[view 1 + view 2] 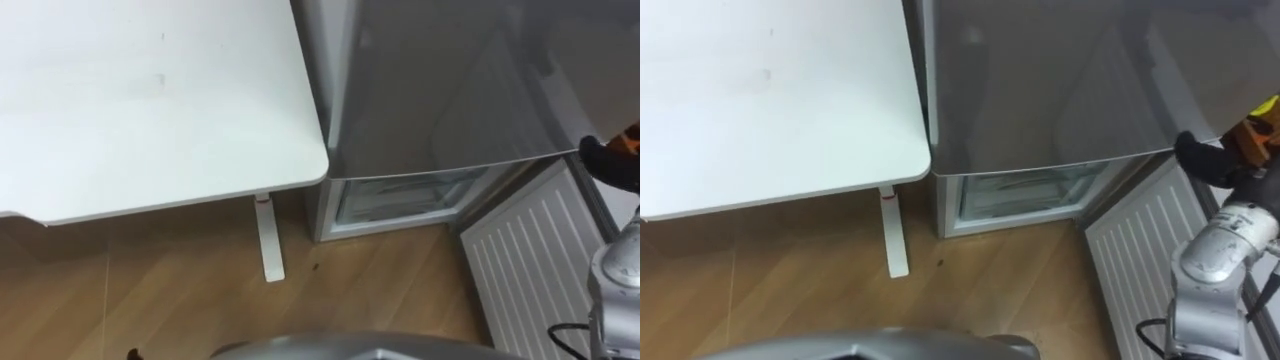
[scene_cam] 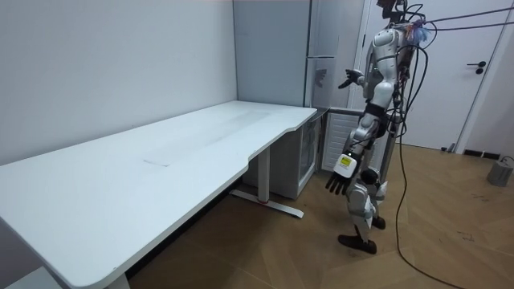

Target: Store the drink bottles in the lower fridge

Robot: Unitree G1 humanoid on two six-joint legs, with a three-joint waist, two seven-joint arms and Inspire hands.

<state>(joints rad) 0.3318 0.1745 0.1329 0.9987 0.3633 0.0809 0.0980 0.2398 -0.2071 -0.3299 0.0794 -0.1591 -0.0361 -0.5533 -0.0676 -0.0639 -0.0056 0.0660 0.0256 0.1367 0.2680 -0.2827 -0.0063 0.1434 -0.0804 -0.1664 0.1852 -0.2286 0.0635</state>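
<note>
I stand facing a tall grey fridge [image 1: 450,80], with its top half closed. Its lower compartment [image 1: 400,195] is open and a clear drawer shows inside. The lower door [image 1: 530,250] has swung out to my right, its white ribbed inner side turned up. My right hand [image 1: 1208,158] is raised at the fridge's right edge, just above that open door. An orange and yellow patch [image 1: 1252,132] sits against this hand; whether it is a held thing is unclear. In the room view my left hand [image 2: 342,172] hangs at my side with relaxed fingers, holding nothing.
A long white table [image 1: 150,100] stands to my left, its corner almost touching the fridge, on a white leg [image 1: 268,240]. Wooden floor [image 1: 380,280] lies before the fridge. In the room view a white room door [image 2: 474,72] is behind me.
</note>
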